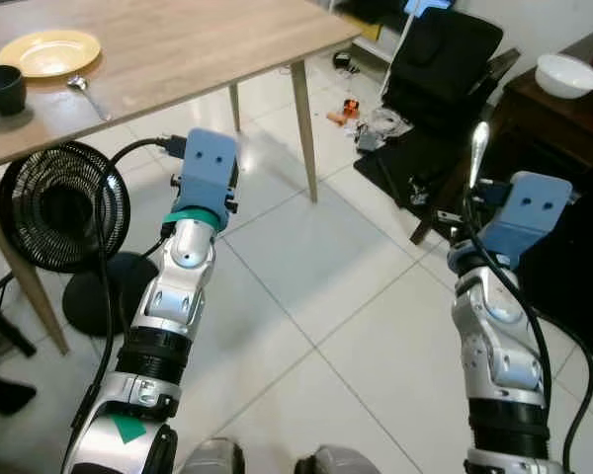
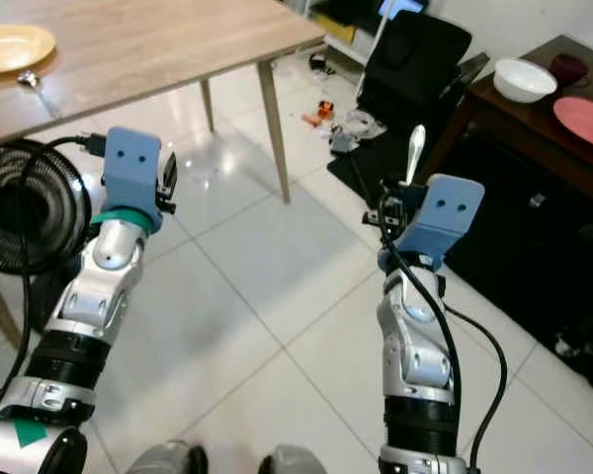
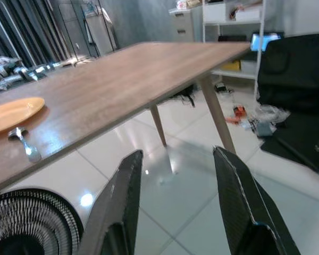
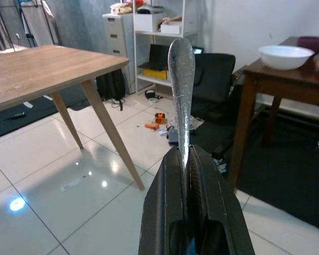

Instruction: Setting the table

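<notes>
Right hand (image 4: 187,175): two black fingers (image 4: 165,202) pressed together on a silver utensil (image 4: 182,79); its handle end rises upright above them
Wooden counter (image 4: 42,69): light top, slanted legs; stands on the white tiled floor (image 4: 53,196)
Dark counter (image 4: 287,74): carries a white bowl (image 4: 283,56); a purple cup (image 4: 312,42) sits behind it
Black chair (image 4: 215,79): between the two counters; small clutter lies on the floor before it
White shelf (image 4: 159,32): against the far wall; holds boxes

Black fan (image 1: 64,207) under table edge; black chair (image 1: 443,69); clutter (image 1: 371,123) on tiled floor.
</notes>
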{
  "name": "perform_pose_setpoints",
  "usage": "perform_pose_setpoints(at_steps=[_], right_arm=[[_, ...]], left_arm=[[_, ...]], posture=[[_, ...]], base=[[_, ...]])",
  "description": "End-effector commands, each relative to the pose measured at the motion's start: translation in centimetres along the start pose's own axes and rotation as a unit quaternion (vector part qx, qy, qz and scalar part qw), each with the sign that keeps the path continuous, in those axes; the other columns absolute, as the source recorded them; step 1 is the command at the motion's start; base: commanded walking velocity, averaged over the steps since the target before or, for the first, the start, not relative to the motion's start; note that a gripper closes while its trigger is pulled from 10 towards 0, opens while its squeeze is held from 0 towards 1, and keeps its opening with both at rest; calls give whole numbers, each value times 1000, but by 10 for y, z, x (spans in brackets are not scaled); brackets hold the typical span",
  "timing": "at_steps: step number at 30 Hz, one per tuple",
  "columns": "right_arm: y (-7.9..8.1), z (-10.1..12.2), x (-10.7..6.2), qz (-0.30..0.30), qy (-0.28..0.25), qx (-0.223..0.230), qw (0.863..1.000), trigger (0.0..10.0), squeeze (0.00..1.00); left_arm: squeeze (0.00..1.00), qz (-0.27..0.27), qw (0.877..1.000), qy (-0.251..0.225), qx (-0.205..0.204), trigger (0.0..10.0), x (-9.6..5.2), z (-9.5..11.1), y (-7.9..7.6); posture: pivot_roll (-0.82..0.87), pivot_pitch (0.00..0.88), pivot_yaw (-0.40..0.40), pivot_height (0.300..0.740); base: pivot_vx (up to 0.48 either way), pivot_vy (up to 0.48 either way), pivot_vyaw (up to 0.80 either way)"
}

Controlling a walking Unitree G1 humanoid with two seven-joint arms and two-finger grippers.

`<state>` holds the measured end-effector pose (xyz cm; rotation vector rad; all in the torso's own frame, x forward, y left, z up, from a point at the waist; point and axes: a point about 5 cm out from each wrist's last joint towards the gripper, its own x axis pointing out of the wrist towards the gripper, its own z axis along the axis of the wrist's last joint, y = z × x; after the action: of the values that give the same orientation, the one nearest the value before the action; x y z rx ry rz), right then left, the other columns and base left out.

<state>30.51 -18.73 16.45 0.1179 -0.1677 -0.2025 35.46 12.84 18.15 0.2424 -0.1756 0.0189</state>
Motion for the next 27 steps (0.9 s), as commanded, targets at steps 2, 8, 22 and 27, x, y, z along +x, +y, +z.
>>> perform_pose_setpoints(at_steps=[2,8,22,27], right_arm=[[3,-1,1,8,1,-8,1000,10000,0],[9,3,2,32,-11,-10,999,10000,0],[17,3,5,50,-13,-9,999,10000,0],[19,3,6,54,-13,-9,998,10000,0]], left_arm=[[8,6,1000,12,3,10000,-1,-6,3],[8,6,1000,11,4,10000,-1,-6,4],[12,8,1000,10,6,10000,-2,-6,6],[8,11,1000,10,6,10000,-2,-6,6]], posture=[[-82,0,4,740],[-75,0,3,740],[-57,0,-4,740],[-53,0,-8,740]], base=[[458,0,0],[458,0,398],[458,0,800],[458,0,800]])
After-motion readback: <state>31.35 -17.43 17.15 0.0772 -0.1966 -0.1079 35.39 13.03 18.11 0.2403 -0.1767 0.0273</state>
